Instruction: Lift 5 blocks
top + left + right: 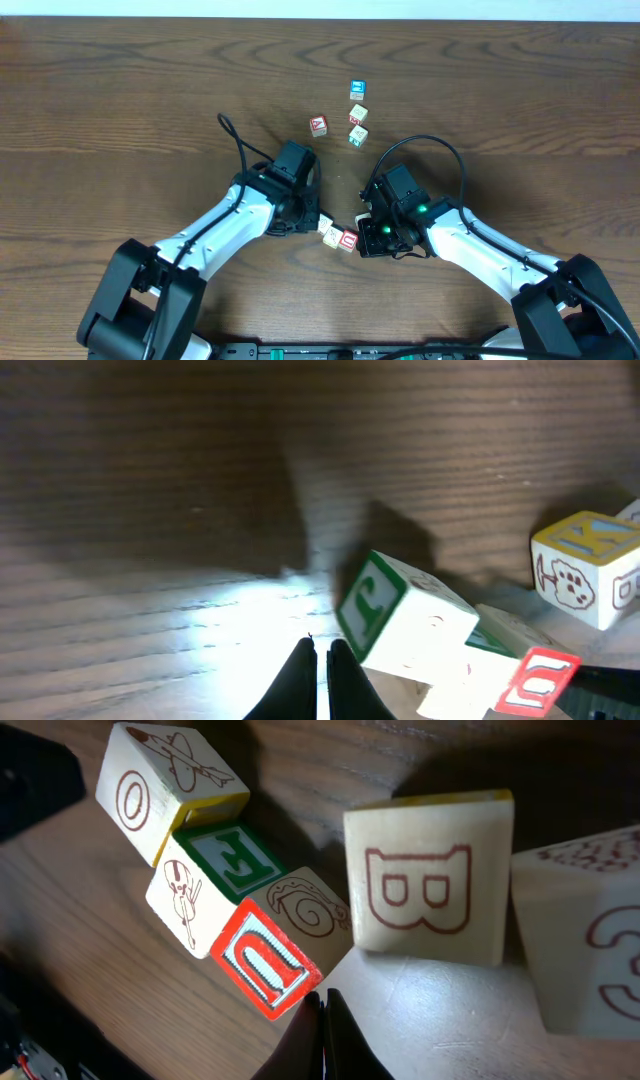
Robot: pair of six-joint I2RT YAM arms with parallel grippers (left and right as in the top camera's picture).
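Both pincers are pinched fully closed with nothing between the fingers: left gripper (pixel 320 650) and right gripper (pixel 322 1005), each with its tips low over the table (pixel 120 90).

The blocks (pixel 326 231) lie bunched between the two arms. Landmark: red U block (pixel 265 963).
- The right gripper is just to the right of it.
- Touching it in a row behind: green E block (pixel 228 860), then O block (pixel 140 800).
- Off to its side: B block (pixel 425 890), with 3 block (pixel 590 940) next to that.
- Well beyond it: red A cube (pixel 318 125) and blue-faced cube (pixel 357 90), with neither arm near them.

In the left wrist view a green-faced block leans tilted on its neighbours. We cannot tell if any block is clear of the wood.

Our judgement: the blocks are clustered, nothing is gripped, and the lift of all five is still to do.
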